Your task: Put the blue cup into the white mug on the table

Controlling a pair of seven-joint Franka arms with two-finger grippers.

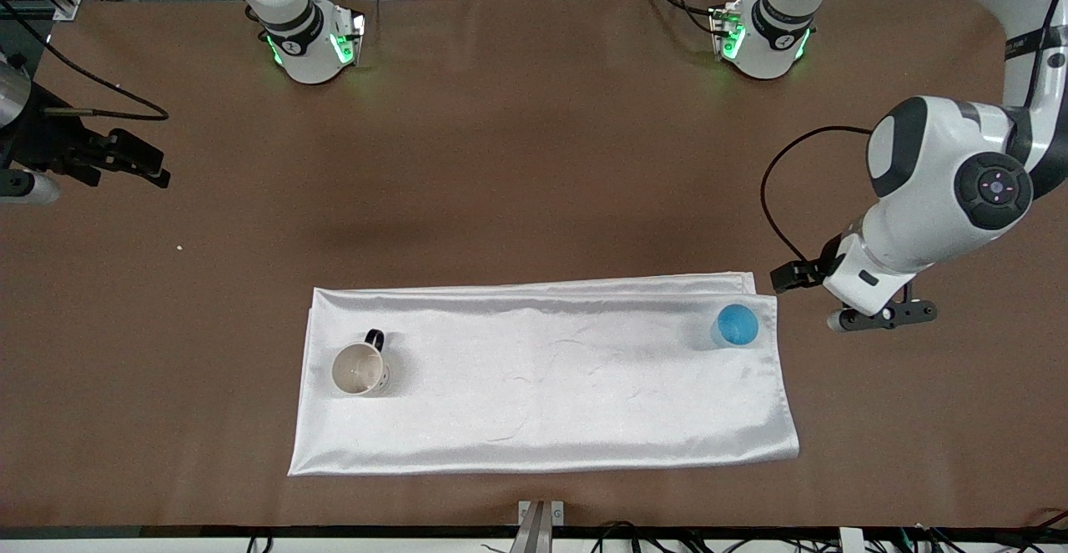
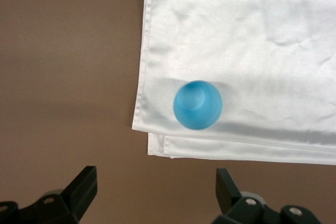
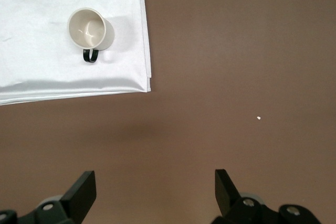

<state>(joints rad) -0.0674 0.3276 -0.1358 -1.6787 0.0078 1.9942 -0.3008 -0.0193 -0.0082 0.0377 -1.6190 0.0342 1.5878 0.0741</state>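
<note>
Left tool [image 2: 155, 192] wide open, empty, right tool [image 3: 155, 192] likewise — fingertips in view.

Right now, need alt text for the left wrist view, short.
A small round bright-blue plastic cup stands upright near a corner of a folded white satin cloth on the plain brown table. The left gripper hangs over bare table beside that corner, its black fingers open and holding nothing.

One blue cup [image 1: 738, 324], one white mug [image 1: 360, 368] and one white cloth [image 1: 542, 386] are counted on one bench [image 1: 534, 161]; four arms are seen.
</note>
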